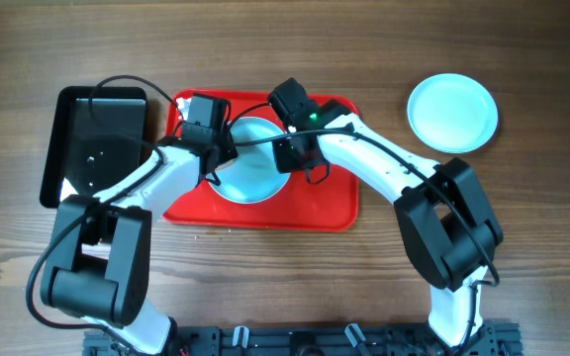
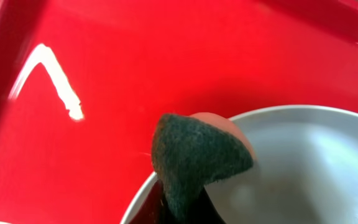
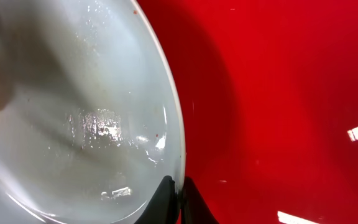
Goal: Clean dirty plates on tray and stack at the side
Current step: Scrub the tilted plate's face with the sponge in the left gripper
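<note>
One plate (image 1: 255,173) lay inside the red tray (image 1: 305,203), toward its far middle, and nothing else of crockery showed in that tray. In the right wrist view the plate's (image 3: 73,112) pale surface looked wet, with glossy streaks and a few tiny reddish specks near the rim, and the red tray floor (image 3: 278,93) beside it carried a dark shadow along the plate's edge. The right jaws were closed on that rim, pinching it at the plate's right side. The left jaws were closed on a sponge (image 2: 197,155), dark green scouring face outward with a pinkish-orange back, held at the plate's (image 2: 303,162) left rim above the tray (image 2: 166,56); whether it pressed on the plate could not be told. Both arms, the left arm (image 1: 156,178) and the right arm (image 1: 384,163), reached in over the tray from the near side. A second plate (image 1: 452,112) sat alone on the table (image 1: 542,247), well apart to the right of the tray. A black tray (image 1: 52,148) stood just beside the red one on the left; only a few pale flecks showed in it.
</note>
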Action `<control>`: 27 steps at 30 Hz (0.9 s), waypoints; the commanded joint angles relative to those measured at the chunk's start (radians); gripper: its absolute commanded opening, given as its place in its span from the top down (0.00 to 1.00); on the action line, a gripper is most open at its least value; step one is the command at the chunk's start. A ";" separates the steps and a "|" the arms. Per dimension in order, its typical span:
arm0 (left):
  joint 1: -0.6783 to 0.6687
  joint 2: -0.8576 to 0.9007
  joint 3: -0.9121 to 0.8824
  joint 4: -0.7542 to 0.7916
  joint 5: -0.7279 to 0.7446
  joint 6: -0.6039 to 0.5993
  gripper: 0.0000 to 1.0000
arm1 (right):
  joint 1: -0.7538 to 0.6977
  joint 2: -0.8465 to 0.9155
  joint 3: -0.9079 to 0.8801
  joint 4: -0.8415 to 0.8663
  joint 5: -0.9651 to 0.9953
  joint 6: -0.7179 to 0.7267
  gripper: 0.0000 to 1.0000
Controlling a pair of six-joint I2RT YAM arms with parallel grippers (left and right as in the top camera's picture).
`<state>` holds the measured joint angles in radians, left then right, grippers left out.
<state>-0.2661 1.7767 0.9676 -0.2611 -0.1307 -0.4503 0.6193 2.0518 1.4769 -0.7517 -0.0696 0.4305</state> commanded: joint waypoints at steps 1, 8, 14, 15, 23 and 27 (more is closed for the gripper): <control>0.013 0.017 -0.002 0.008 0.190 -0.007 0.96 | -0.003 0.006 -0.004 -0.010 0.009 -0.009 0.96; -0.033 0.064 -0.002 -0.029 0.236 -0.006 0.96 | -0.003 0.006 -0.004 -0.004 0.000 -0.008 0.95; -0.039 0.061 -0.002 -0.203 0.215 0.056 0.96 | -0.003 0.006 -0.004 0.004 0.000 0.002 0.96; -0.035 0.061 -0.002 -0.222 0.177 0.054 0.96 | -0.003 0.006 -0.004 0.004 0.000 0.010 0.96; 0.023 0.061 -0.002 -0.259 -0.311 0.048 0.96 | -0.003 0.006 -0.004 0.021 0.001 0.025 0.96; 0.029 0.044 0.010 -0.214 -0.321 0.047 0.96 | -0.003 0.006 -0.004 0.026 0.001 0.024 0.96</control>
<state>-0.2451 1.8034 0.9947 -0.4858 -0.3523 -0.4152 0.6178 2.0518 1.4757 -0.7315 -0.0780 0.4450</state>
